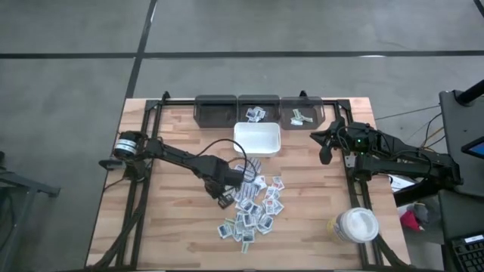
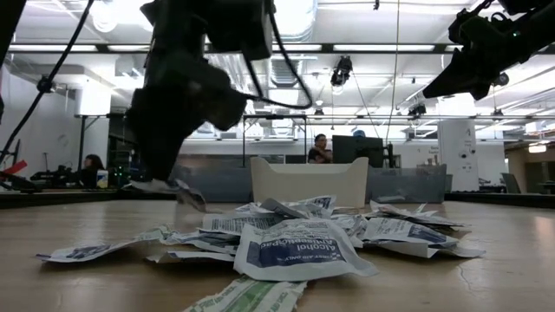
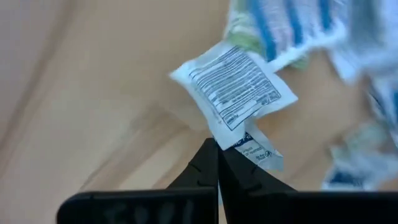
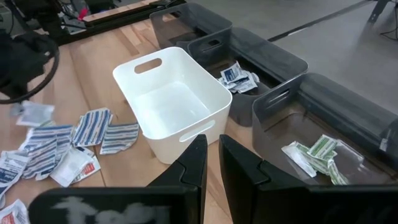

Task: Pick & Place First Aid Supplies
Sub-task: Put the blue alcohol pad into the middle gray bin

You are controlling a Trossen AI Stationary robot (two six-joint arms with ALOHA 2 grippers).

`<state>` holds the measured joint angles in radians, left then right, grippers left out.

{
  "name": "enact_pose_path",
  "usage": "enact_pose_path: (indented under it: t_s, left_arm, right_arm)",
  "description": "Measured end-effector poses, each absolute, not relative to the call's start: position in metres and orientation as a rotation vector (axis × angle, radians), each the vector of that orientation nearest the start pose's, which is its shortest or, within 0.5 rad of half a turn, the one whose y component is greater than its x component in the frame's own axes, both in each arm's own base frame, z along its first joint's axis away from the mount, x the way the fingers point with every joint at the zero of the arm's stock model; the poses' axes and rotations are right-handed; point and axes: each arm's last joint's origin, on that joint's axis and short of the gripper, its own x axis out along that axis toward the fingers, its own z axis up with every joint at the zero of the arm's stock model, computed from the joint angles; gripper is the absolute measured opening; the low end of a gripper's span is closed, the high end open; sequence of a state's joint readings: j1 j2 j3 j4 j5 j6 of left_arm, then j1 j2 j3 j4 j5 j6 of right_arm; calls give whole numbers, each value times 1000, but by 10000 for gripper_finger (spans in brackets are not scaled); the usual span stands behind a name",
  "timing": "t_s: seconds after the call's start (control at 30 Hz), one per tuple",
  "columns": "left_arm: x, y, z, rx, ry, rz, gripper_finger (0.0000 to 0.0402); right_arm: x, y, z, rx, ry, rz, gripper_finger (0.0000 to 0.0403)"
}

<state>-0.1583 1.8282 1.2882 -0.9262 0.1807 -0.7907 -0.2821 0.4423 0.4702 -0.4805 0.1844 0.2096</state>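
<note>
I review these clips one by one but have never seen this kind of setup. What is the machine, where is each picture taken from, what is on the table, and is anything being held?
Two dark robot arms work at a wooden table. One picture looks straight down, one looks level across the tabletop, and each arm carries a wrist camera.

On the table lies a pile of first aid packets, a white tray, three dark bins at the far edge, and a white-lidded jar.

The left gripper is shut on one white packet, lifted at the pile's edge. The right gripper waits above the table near the bins, holding nothing.
</note>
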Motion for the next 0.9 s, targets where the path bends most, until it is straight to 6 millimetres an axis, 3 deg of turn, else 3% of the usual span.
enact_pose_path:
  t_s: [0.2, 0.3, 0.43, 0.5, 0.7, 0.9]
  left_arm:
    - [344, -63, 196, -494, 1425, 57, 0]
    - [343, -62, 197, -507, 1436, 87, 0]
    - [329, -57, 195, -587, 1551, 328, 0]
    - [326, -57, 194, -593, 1578, 364, 0]
    - [332, -66, 206, -532, 1534, 287, 0]
    - [353, -65, 241, -287, 1321, 269, 0]
  right_arm:
    - [105, -36, 241, 224, 406, -505, 38]
    - [105, -36, 241, 225, 406, -505, 38]
    - [105, -36, 241, 225, 406, -505, 38]
    - [105, -36, 241, 225, 406, -505, 38]
    - [105, -36, 241, 225, 406, -505, 38]
    - [105, -36, 241, 225, 407, -505, 38]
